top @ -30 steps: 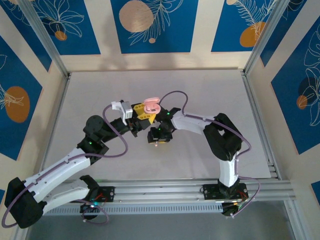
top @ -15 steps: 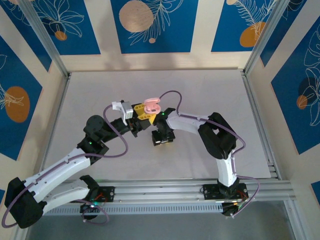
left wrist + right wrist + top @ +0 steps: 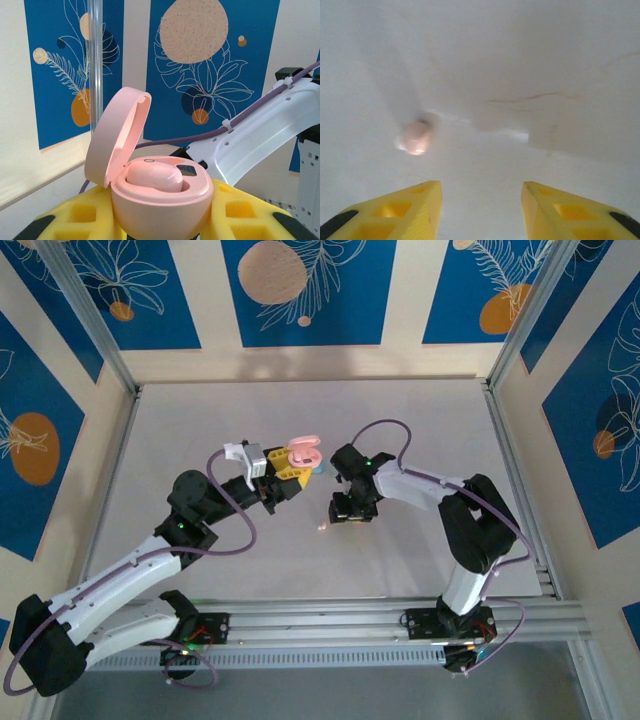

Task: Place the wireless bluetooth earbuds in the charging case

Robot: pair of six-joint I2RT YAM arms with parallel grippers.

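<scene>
The left claw (image 3: 296, 468) is pinching the open pink case (image 3: 160, 200), whose lid is tipped back. One pink bud (image 3: 154, 177) sits in the case's well. A little to the right, a second bud (image 3: 322, 527), also pink, lies loose on the table (image 3: 200, 420). The right claw (image 3: 481, 210) hangs just beside it, pointing down at the table. Its fingers are spread with nothing between them, and the second bud lies ahead of one fingertip, not touching it.
</scene>
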